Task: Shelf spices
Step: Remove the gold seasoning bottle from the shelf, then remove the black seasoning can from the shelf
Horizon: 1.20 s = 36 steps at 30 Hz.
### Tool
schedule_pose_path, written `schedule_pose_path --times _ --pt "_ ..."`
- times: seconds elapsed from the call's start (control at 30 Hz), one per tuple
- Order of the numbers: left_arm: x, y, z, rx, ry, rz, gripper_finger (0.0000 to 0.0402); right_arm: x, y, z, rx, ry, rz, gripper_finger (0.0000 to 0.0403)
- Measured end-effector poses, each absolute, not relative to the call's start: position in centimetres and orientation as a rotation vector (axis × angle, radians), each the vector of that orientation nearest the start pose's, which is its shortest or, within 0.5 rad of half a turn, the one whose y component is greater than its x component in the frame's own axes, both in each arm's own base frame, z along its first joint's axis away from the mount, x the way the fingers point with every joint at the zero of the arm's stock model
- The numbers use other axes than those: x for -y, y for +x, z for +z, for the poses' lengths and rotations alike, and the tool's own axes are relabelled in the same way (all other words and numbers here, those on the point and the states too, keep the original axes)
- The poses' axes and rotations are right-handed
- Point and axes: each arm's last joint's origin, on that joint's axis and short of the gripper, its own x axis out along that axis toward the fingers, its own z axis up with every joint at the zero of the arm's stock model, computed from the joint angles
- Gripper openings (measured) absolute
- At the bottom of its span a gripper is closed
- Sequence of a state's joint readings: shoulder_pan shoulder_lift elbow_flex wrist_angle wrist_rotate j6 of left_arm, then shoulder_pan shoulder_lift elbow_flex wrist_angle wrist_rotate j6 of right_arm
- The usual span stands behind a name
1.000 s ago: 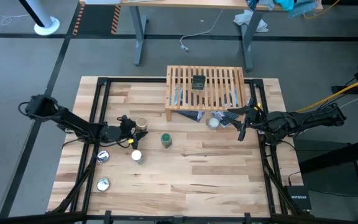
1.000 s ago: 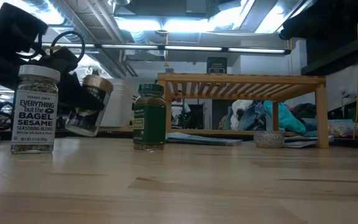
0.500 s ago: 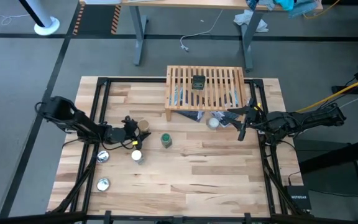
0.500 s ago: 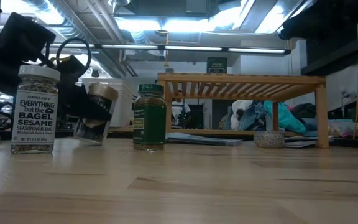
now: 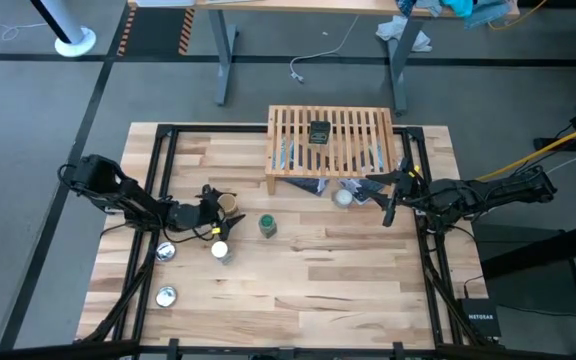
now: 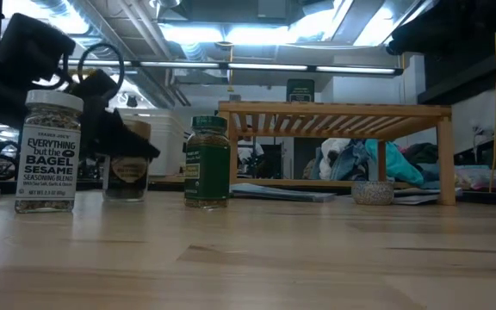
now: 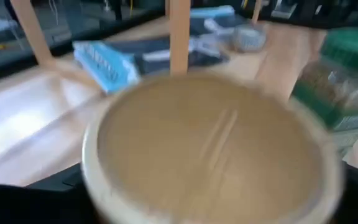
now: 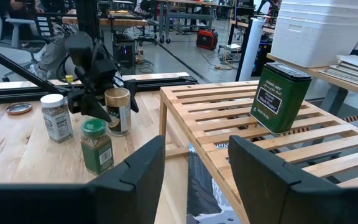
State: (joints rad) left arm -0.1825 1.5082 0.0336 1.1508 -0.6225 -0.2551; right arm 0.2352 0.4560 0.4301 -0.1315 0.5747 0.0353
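Observation:
The squat tan-brown jar (image 5: 229, 204) stands upright on the table, left of the green-lidded jar (image 5: 266, 225); its lid fills the left wrist view (image 7: 210, 149). My left gripper (image 5: 215, 209) is opening around it. The white-capped jar (image 5: 221, 250) stands nearer the table's near edge. The dark tin (image 5: 319, 132) stands on top of the wooden slat shelf (image 5: 330, 140). My right gripper (image 5: 388, 200) is open and empty, right of the shelf's front; its fingers show in its own wrist view (image 8: 194, 168). My left gripper is letting go of the tan jar at its upper part, just below the lid (image 6: 131, 145), with one finger on each side. The fingers (image 8: 97, 104) come from the table's left, slanting down. The jar stands upright with its base (image 6: 127, 197) on the table.
Two flat silver round pieces (image 5: 165, 252) (image 5: 166, 295) lie near the table's left near corner. A third piece (image 5: 343, 196) lies in front of the shelf, with flat packets under the shelf (image 5: 318, 185). Bare tabletop stretches across the middle and near right (image 5: 348, 280).
My left gripper has come down and tipped the tan jar back. One second ago the jar hung tilted, clear of the table. Now it stands upright with its base on the table, in about the same place.

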Motion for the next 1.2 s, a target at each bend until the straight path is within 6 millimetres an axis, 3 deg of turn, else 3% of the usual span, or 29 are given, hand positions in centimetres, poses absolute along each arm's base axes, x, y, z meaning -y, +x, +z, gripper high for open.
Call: schedule_pose_path --times 0.6,0.8,1.2 --pt "1.5 17.4 12.9 -0.076 0.018 0.452 0.0368 -1.3 12.1 25.9 -0.139 -0.027 -0.341 0.0182" --pt "1.2 16.2 14.7 0.017 0.058 0.48 0.0368 -1.3 12.1 25.9 -0.14 -0.027 -0.341 0.0182" --pt "0.7 13.6 17.0 0.033 0.083 0.485 0.0368 -1.3 12.1 25.9 -0.14 -0.028 -0.341 0.0182"
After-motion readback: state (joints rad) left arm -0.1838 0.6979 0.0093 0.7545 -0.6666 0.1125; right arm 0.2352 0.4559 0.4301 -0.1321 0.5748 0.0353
